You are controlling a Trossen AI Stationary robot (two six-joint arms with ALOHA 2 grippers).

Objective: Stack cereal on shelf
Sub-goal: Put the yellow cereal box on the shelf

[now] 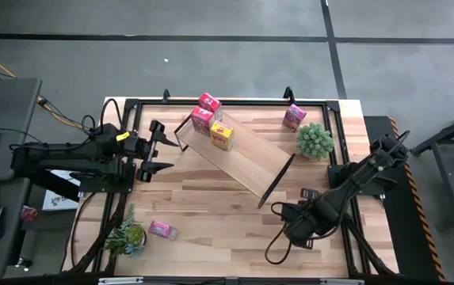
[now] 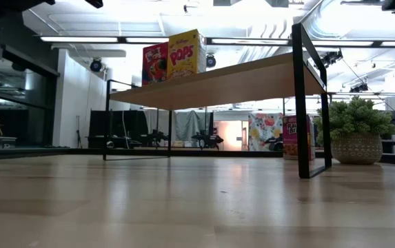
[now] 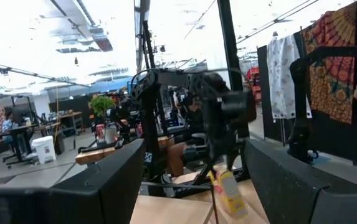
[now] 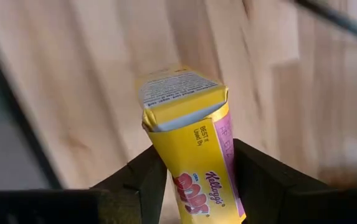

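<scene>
My right gripper [image 4: 194, 180] sits low over the near right of the table [image 1: 211, 214], its two fingers pressed against the sides of a yellow Kellogg's cereal box [image 4: 190, 137] that stands between them. To the near left a pink cereal box [image 1: 162, 230] lies flat beside a small green plant [image 1: 126, 236]. Farther back the shelf [image 1: 246, 162] runs diagonally, carrying two red boxes [image 1: 205, 111] and a yellow Pops box [image 1: 222, 135] at its far left end, with my left gripper [image 1: 163, 148] spread wide just left of it and another pink box [image 1: 294, 117] beside a potted plant [image 1: 314, 140] at the far right.
</scene>
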